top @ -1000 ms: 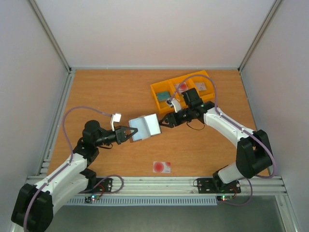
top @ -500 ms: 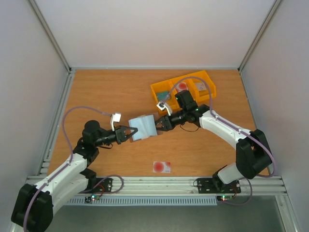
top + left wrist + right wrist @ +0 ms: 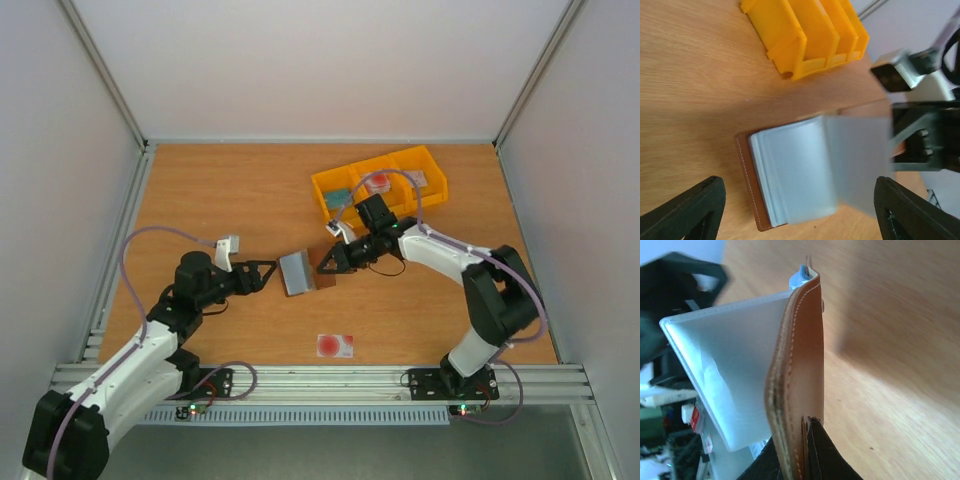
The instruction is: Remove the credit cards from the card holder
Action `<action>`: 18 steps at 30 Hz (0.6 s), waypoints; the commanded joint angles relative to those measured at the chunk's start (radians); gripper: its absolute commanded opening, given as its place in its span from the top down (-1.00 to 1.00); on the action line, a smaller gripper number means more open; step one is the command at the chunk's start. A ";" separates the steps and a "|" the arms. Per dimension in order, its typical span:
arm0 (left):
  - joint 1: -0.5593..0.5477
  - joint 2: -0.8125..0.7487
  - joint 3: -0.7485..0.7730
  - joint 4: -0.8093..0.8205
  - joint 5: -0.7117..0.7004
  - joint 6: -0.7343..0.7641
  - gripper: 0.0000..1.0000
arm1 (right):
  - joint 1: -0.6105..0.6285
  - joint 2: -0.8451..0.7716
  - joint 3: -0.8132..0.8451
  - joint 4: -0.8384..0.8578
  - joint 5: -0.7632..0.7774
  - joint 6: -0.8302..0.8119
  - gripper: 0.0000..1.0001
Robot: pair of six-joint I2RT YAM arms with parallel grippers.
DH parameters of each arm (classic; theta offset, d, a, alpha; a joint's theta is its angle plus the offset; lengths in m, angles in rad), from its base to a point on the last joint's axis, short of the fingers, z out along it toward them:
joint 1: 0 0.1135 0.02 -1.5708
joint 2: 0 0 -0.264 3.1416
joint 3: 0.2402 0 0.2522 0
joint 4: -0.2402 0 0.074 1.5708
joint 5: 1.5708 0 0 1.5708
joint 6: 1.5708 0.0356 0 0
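Black right gripper [image 3: 330,262]: clamped tight on the brown leather cover of the card holder [image 3: 297,272], gripping it from its right side. The right wrist view shows the leather edge pinched between the fingers.
Left gripper [image 3: 268,276]: jaws spread wide with nothing in them, just beside the card holder's left edge and aimed at it.
Card holder: open, with its grey-blue lining and pale sleeves [image 3: 790,175] facing the left gripper. The whole card holder hangs above the table [image 3: 220,190] from the right gripper.
Cards inside: cannot tell. The sleeves are blurred and no card edge shows clearly.
Loose card [image 3: 335,346]: pale with a red spot, flat on the table, well nearer the arm bases than the card holder and apart from it.
Yellow bin [image 3: 325,195]: beyond the card holder and to its right. Its middle compartment holds something pale with a red spot, perhaps another card.
Step in hand: probably spreading the card holder open, the left gripper having let go and the right about to let it go onto the table.
Next move calls for: the right fingers opening to let the card holder drop onto the table without catching the floppy sleeves.
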 commanded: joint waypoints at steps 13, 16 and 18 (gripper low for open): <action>0.035 -0.048 0.025 -0.030 -0.072 0.055 -0.77 | -0.134 -0.046 -0.194 -0.057 0.321 0.295 -0.02; 0.040 -0.052 0.025 -0.026 -0.074 0.056 -0.78 | -0.217 -0.169 -0.249 -0.106 0.378 0.307 -0.36; 0.045 -0.056 0.025 -0.020 -0.080 0.058 -0.80 | -0.303 -0.270 -0.279 -0.128 0.413 0.309 -0.61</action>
